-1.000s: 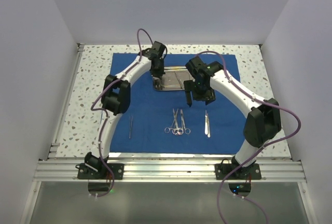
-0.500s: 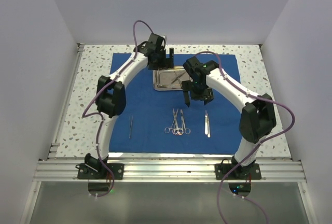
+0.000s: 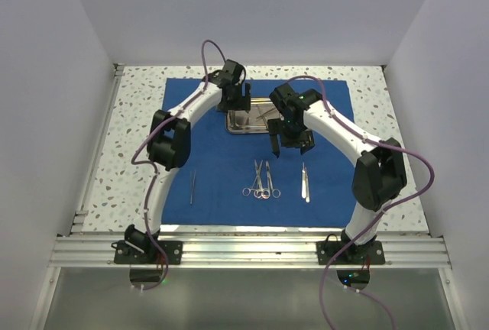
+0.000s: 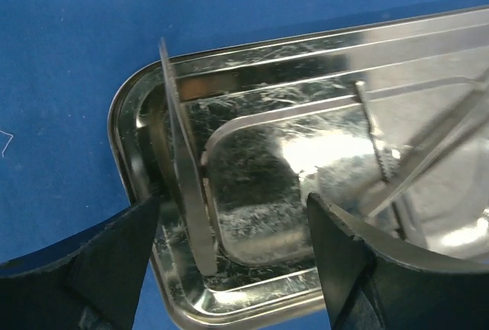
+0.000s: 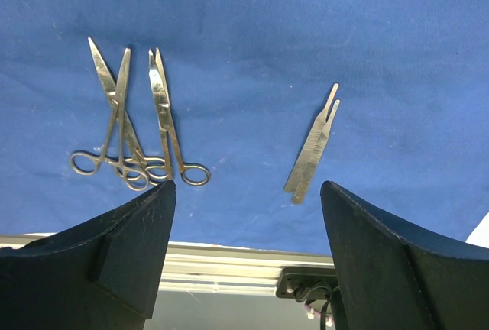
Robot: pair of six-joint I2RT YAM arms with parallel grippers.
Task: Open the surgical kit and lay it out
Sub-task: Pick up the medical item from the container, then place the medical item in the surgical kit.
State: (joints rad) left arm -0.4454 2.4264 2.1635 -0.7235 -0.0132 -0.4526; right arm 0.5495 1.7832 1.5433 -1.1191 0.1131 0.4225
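Observation:
The royal-blue cloth (image 3: 221,162) lies spread flat on the table. At its far middle sits the steel tray (image 3: 256,123), seen close up (image 4: 252,299) in the left wrist view. A slim flat instrument (image 4: 183,185) lies in the tray's left end, and a serrated one (image 4: 382,163) lies further right. My left gripper (image 3: 235,105) (image 4: 233,200) is open just above that left end, holding nothing. My right gripper (image 3: 287,140) (image 5: 248,185) hangs open over the cloth. Below it lie scissors (image 5: 114,120), forceps (image 5: 170,120) and scalpel handles.
A slim tweezer (image 3: 192,186) lies on the cloth's left part. Speckled tabletop (image 3: 130,139) shows round the cloth. White walls (image 3: 61,78) close in left, right and back. An aluminium rail (image 3: 252,250) runs along the near edge.
My left gripper, shut at the tray's left end a second ago, opened, pulled up and back, then came down over that end again. The right gripper shifted slightly left.

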